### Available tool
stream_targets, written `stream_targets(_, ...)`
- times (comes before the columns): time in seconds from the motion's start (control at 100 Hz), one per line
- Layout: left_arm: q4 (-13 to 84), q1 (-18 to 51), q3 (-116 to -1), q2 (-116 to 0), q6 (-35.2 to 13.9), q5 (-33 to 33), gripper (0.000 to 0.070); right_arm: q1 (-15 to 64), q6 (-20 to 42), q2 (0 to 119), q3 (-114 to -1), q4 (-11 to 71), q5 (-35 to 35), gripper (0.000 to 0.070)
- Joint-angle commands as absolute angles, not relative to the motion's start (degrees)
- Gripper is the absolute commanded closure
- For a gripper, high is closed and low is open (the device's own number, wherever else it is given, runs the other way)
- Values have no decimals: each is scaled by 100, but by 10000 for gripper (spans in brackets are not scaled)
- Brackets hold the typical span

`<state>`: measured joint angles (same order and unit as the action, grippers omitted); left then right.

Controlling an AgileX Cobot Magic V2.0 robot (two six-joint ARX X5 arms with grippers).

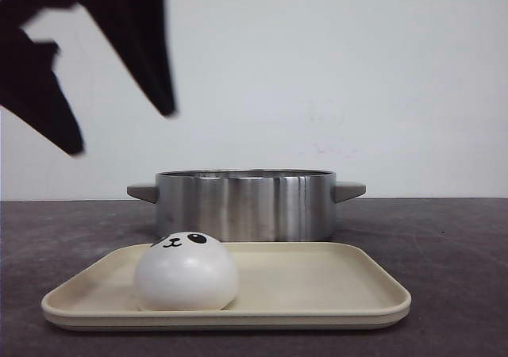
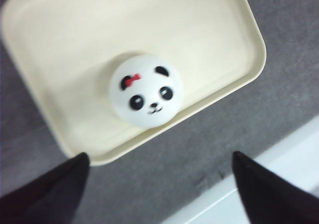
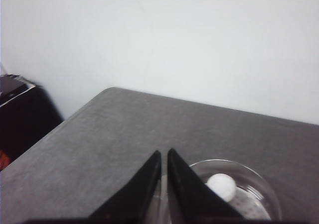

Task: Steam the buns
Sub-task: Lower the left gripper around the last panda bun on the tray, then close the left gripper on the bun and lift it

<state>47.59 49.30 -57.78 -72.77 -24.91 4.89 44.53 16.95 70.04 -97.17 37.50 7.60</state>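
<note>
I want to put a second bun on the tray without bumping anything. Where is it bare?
The tray is bare to the right of the bun, as far as its right rim, with the pot behind. The left end is crowded: the bun sits there, and the open left pincer hangs above it.

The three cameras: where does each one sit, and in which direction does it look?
Front view: low at table height, facing the bun on the tray, pot behind; left gripper above.
Left wrist view: above, looking down on the same bun and tray, fingertips apart.
Right wrist view: over the table, fingers together, lid beyond.
</note>
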Motion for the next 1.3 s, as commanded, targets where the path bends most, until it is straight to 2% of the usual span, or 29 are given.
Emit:
stream_targets(0.0,4622,5039,-5859,-7585,-2515,521,0,4504,1750,6987,-9841,3750,799,686)
stream_targets(0.31,3898,5286,-5859,-8833,-2633,513,0,4506,1761,6831,-9841,3988,797,686)
stream_targets(0.52,3745,5286,-5859,-9317,-2711,423,0,4582,1761,6801,-9841,4123,799,686)
stream_targets(0.73,3603,5286,-5859,-9437,-2832,16,0,4619,1765,6801,-9841,4213,792,686)
stream_targets(1.19,2847,5284,-5859,-9443,-2906,-34,0,4757,1761,6764,-9841,4362,794,686)
stream_targets(1.29,2869,5284,-5859,-9445,-2899,-187,158,4757,1761,6757,-9841,4375,797,686)
